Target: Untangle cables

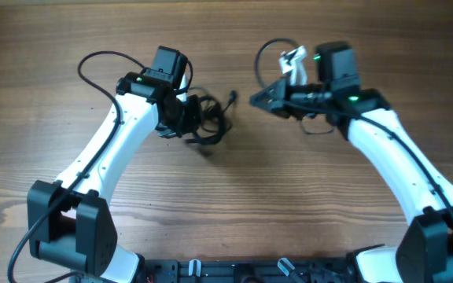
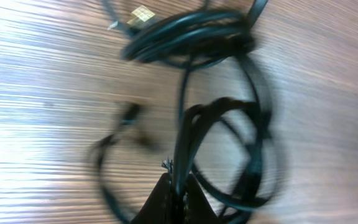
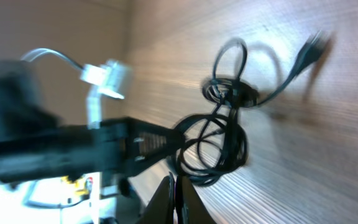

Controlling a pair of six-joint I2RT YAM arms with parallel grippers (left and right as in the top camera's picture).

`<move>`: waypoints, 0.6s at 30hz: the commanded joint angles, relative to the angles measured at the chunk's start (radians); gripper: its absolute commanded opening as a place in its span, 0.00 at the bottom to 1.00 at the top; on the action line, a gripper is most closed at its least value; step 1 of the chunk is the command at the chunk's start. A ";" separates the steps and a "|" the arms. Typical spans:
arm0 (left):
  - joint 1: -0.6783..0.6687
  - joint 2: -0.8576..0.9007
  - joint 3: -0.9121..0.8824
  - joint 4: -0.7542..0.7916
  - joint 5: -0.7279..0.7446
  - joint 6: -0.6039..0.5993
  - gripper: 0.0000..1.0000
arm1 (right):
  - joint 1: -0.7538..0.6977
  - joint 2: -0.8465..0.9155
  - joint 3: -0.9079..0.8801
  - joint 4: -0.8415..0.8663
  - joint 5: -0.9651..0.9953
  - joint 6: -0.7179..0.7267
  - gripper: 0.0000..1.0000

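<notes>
The cables lie in one bundle near the middle of the worktop, slightly toward its far edge. The left gripper is pinching one strand. The right gripper, its fingers pressed together and empty, is just beside the bundle on the right, not touching it. The plug end points toward the far edge.

Tangle of cables sits at L gripper, blocks centre-left. Only a narrow gap btwn its plug end and R gripper. Table open btwn arms, near side, and along far edge.
</notes>
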 commanded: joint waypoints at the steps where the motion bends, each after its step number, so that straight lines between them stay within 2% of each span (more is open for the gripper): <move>1: 0.006 -0.005 0.001 0.002 -0.076 0.012 0.04 | -0.047 -0.018 0.018 0.044 -0.203 0.030 0.04; 3: 0.006 -0.005 0.001 -0.001 -0.076 0.011 0.04 | -0.064 -0.018 0.018 0.061 -0.219 0.031 0.04; 6: 0.006 -0.005 0.001 0.000 -0.030 0.011 0.04 | -0.040 -0.018 0.018 0.017 -0.176 -0.045 0.05; 9: 0.010 -0.005 0.001 0.000 0.097 0.035 0.04 | 0.015 -0.017 0.018 -0.078 -0.042 -0.128 0.30; 11: 0.014 -0.005 0.001 0.004 0.148 0.005 0.04 | 0.066 -0.017 0.018 -0.116 0.047 -0.125 0.45; 14: 0.014 -0.005 0.001 0.030 0.155 -0.103 0.04 | 0.145 -0.014 0.016 -0.162 0.229 0.036 0.46; 18: 0.014 -0.005 0.001 0.061 0.159 -0.157 0.04 | 0.186 0.014 0.016 -0.161 0.259 0.114 0.45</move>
